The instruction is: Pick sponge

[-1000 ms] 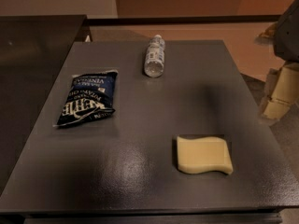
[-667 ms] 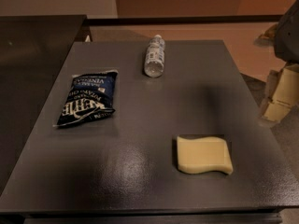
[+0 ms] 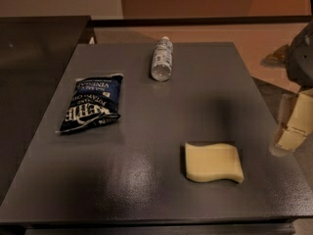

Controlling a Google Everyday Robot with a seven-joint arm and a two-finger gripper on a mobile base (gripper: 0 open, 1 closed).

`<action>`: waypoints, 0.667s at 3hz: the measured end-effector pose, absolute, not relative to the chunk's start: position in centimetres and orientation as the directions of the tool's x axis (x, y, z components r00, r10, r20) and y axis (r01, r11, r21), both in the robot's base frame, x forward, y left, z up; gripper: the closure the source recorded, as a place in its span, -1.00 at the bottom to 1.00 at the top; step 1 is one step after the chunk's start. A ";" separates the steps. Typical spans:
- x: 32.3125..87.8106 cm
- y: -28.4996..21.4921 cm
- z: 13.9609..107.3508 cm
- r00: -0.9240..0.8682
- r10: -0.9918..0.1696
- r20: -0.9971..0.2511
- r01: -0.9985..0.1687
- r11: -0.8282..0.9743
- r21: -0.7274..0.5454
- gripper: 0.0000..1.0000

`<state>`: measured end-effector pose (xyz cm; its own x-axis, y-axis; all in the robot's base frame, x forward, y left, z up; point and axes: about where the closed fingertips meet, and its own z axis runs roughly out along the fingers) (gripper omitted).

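Observation:
The pale yellow sponge (image 3: 213, 162) lies flat on the dark grey table (image 3: 195, 106), near the front right. My gripper (image 3: 292, 125), cream and blocky, hangs at the right edge of the view, over the table's right edge. It is to the right of the sponge and a little farther back, apart from it. It holds nothing that I can see.
A blue chip bag (image 3: 93, 102) lies on the left part of the table. A clear plastic bottle (image 3: 162, 58) lies on its side near the far edge. A dark counter (image 3: 34, 58) stands to the left, and bare floor shows to the right.
My gripper has moved down in the view, nearer to the table's right edge. The sponge, bag and bottle have not moved.

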<state>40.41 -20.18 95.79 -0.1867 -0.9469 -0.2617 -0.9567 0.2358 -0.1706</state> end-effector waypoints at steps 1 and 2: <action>39.2 -19.0 93.4 -0.164 -0.945 -0.284 -0.968 0.209 -0.137 -1.00; 38.5 -17.8 91.0 -0.148 -0.942 -0.302 -0.973 0.194 -0.126 -1.00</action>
